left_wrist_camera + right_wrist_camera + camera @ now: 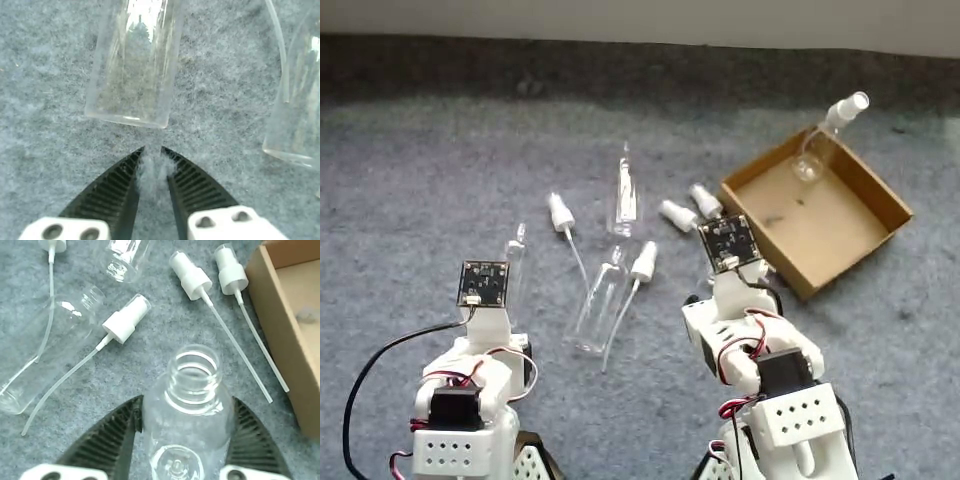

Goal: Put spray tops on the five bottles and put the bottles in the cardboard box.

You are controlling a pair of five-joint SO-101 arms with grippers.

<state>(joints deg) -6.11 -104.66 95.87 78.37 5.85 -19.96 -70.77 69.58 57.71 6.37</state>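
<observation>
Bottle (192, 385) clamped in right pincer (186, 402), base cropped

The two black fingers (117, 432) sit one on each side of a clear bottle (192, 390), and they seem to be squeezing it. The bottle's open mouth points away from the fingers. Just past it, on the fuzzy gray table (150, 365), lies a white spray top (127, 317) with a long thin tube. Beside that tube a second bottle (50, 347) lies on its side. Farther out are another spray top (190, 275) and a last spray top (231, 272), close to the cardboard box (287, 330).
</observation>
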